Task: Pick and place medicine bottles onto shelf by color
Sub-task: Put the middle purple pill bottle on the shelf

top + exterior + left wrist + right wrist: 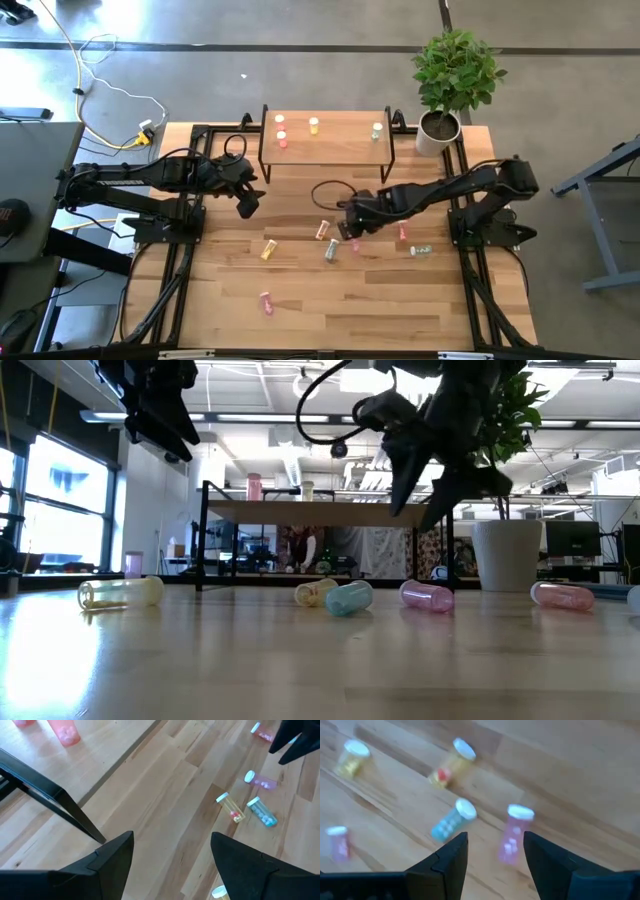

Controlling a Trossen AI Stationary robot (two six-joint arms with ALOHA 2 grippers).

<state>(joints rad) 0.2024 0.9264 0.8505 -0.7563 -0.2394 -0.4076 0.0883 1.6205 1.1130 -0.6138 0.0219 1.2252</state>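
Over the middle of the table my right gripper [352, 229] is hanging just above the loose medicine bottles, fingers [451, 855] parted and nothing between them. Looking down past them I can see a pink bottle [512, 834] lying on its side right under the gap, a pale blue-green bottle [451, 821] just beside it, and a yellow bottle [450, 764] with something red inside a little beyond those. More are scattered around on the wood: another yellow one [268, 249] off toward my left arm's side, a pink one [266, 302] on its own near the front edge, plus a pink [403, 232] and a greenish one [420, 249] toward my right arm's base. My left gripper [247, 203] is parked in the air near the left front leg of the shelf [340, 143], spread wide and empty too. Up on the shelf there are already four standing: two reddish-pink ones [281, 131] together at the left end, a yellow [313, 125] near the middle, and a pale green [376, 131] at the right end. A potted plant [452, 82] sits at the far right corner of the table.
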